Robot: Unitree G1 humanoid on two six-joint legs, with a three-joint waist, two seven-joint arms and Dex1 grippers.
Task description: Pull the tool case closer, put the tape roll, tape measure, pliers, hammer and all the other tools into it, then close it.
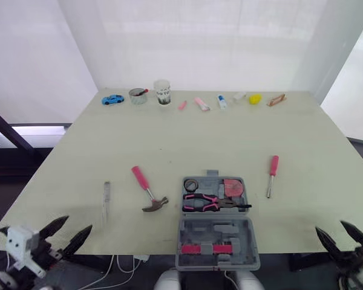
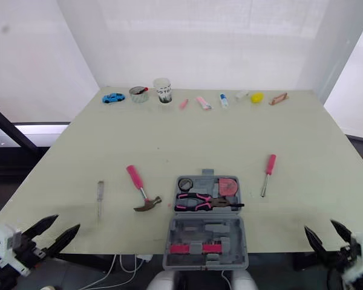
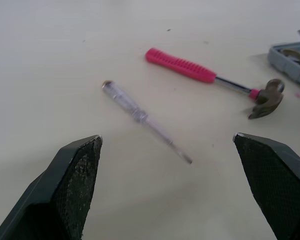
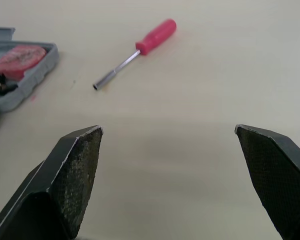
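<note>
While the case point(image 1: 190, 257) lies open at the near edge of the bench point(image 1: 230, 133), with the pliers point(image 1: 206, 202), tape roll point(image 1: 190, 184) and tape measure point(image 1: 233, 188) seated inside, three pieces are left outside: the hammer point(image 1: 146, 188) just left of it, the clear tester point(image 1: 106, 199) farther left, the pink screwdriver point(image 1: 271, 174) to its right. The left tool point(image 1: 76, 225) and right tool point(image 1: 331, 228) are both held released, fingers spread wide. The tester seems to be addressed first. Being thin and flat, it is best pinched across its thicker handle end, with the fingertips brought right down to the bench.
</note>
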